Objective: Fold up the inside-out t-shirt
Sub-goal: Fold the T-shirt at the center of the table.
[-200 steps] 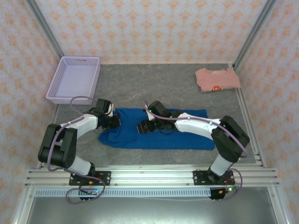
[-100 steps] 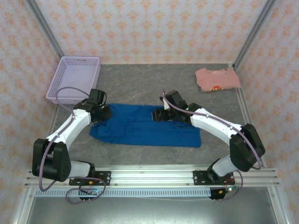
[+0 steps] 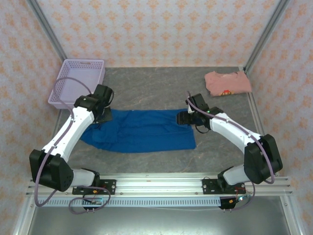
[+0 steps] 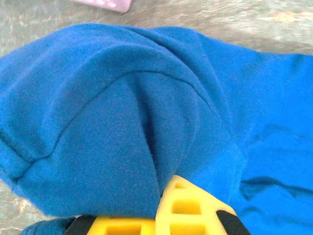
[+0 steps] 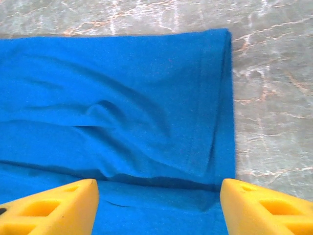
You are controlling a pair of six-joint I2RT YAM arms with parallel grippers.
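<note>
The inside-out t-shirt (image 3: pixel 142 132) is royal blue and lies as a long flat band across the grey table. My left gripper (image 3: pixel 101 115) is shut on the band's left end. In the left wrist view a bunched fold of the t-shirt (image 4: pixel 122 107) rises from between the yellow fingers (image 4: pixel 190 208) of the left gripper (image 4: pixel 164 191). My right gripper (image 3: pixel 184 119) is open over the shirt's right end. In the right wrist view the right gripper (image 5: pixel 157 198) has its jaws wide apart with flat, lightly wrinkled blue cloth (image 5: pixel 127 98) below them and nothing held.
A lavender basket (image 3: pixel 78 83) stands at the back left, its corner (image 4: pixel 103 4) close beyond the held cloth. A folded salmon-pink shirt (image 3: pixel 227 82) lies at the back right. Bare grey table (image 5: pixel 274 88) runs to the right of the shirt's edge.
The left gripper has pulled away to the left and back, dragging the whole shirt leftward. The right gripper has travelled right along the shirt to its right end, staying open.
</note>
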